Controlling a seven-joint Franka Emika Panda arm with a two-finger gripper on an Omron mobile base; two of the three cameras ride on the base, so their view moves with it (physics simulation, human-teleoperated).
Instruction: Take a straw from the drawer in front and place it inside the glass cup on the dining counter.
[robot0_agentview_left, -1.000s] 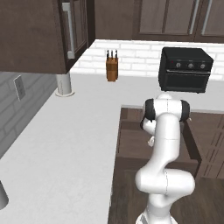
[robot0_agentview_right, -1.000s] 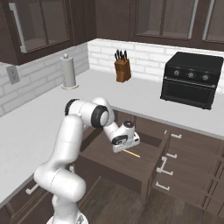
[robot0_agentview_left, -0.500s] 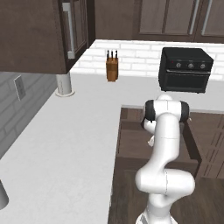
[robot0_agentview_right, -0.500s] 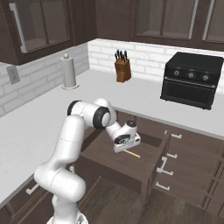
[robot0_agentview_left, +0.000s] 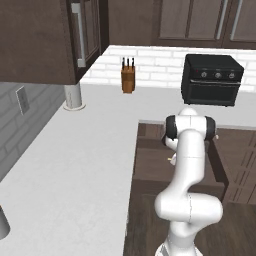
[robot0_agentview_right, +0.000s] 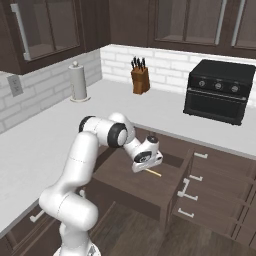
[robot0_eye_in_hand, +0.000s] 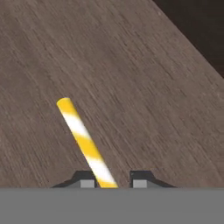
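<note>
The open dark wood drawer (robot0_agentview_right: 131, 186) lay directly beneath the downward-reaching gripper (robot0_eye_in_hand: 113, 180). Its fingertips (robot0_eye_in_hand: 85, 179) stood close together around the near end of the yellow-and-white straw (robot0_eye_in_hand: 83, 141), which lay on the drawer floor; whether they had truly clamped it could not be told.

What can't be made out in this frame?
- Straw: near end cut off by the hand view's bottom edge between the gripper fingertips; contact unclear.
- Straw in the right base view: mostly hidden under the gripper.
- Drawer interior: blocked by the arm in the left base view.
</note>
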